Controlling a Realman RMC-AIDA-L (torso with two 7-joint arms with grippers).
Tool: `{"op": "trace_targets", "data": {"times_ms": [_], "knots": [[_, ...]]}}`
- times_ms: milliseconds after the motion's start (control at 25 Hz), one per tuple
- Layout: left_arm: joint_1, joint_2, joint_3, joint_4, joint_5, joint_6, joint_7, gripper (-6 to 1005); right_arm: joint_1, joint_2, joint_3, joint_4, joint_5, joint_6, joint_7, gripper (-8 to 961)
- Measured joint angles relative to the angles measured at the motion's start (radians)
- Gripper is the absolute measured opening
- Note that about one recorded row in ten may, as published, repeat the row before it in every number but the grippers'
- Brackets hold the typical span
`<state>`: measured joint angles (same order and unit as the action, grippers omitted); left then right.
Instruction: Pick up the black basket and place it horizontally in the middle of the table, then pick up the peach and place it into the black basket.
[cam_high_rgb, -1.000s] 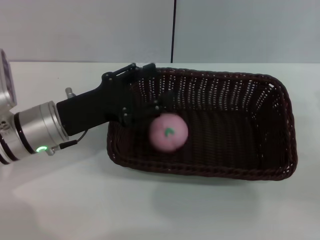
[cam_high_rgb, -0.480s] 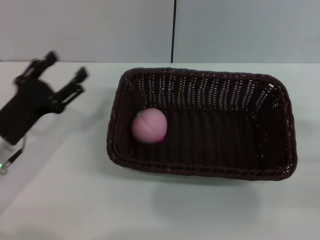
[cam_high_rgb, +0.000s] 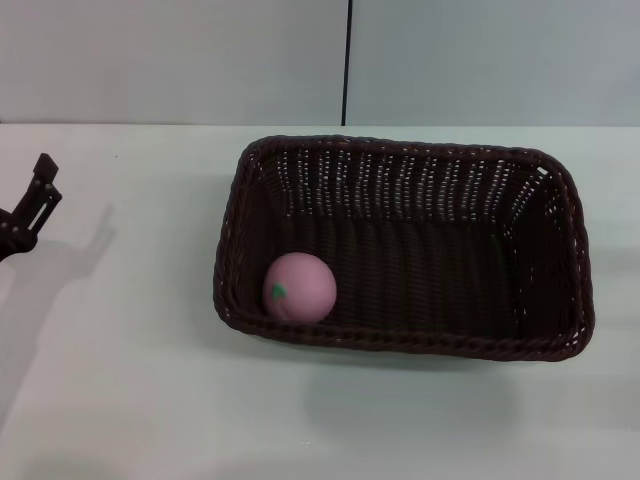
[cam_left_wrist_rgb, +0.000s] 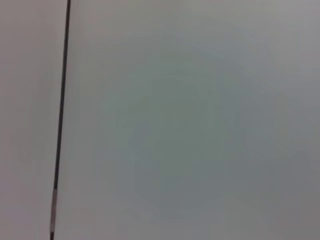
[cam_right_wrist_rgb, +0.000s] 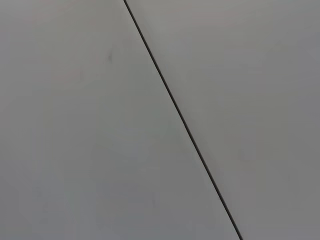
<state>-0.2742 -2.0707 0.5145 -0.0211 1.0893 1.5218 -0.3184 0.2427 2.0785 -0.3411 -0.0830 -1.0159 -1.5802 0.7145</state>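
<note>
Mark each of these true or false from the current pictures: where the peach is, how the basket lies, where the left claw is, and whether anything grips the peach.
1. The peach lies inside the black basket. True.
2. The peach sits at the basket's right end. False: it lies at the left end, near the front wall.
3. The left claw grips the peach. False: it is off at the table's left edge, apart from the basket.
4. The basket stands upright, open side up. True.

The black basket (cam_high_rgb: 400, 330) is woven wicker, very dark and faintly sheened, with a braided rim and open-weave sides that look rough and ribbed. The peach (cam_high_rgb: 299, 288) has a soft, matt pink skin, like foam or felt. The table (cam_high_rgb: 130, 400) is smooth, plain white and dull-finished.
</note>
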Motion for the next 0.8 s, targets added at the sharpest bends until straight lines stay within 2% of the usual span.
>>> {"op": "trace_targets", "data": {"times_ms": [400, 560, 600, 800], "knots": [[-0.008, -0.001, -0.014, -0.030, -0.010, -0.011, 0.003, 852, 0.033, 0.000, 0.002, 0.002, 0.001, 0.018, -0.036, 642], [-0.012, -0.003, -0.072, -0.079, -0.012, -0.025, 0.062, 852, 0.044, 0.000, 0.003, 0.002, 0.001, 0.026, -0.048, 642], [-0.018, -0.004, -0.112, -0.099, -0.009, -0.021, 0.104, 852, 0.048, 0.001, 0.007, 0.001, 0.001, 0.030, -0.049, 642], [-0.029, -0.001, -0.116, -0.117, -0.006, -0.023, 0.111, 852, 0.063, 0.001, 0.008, 0.002, 0.001, 0.044, -0.072, 643]]}}
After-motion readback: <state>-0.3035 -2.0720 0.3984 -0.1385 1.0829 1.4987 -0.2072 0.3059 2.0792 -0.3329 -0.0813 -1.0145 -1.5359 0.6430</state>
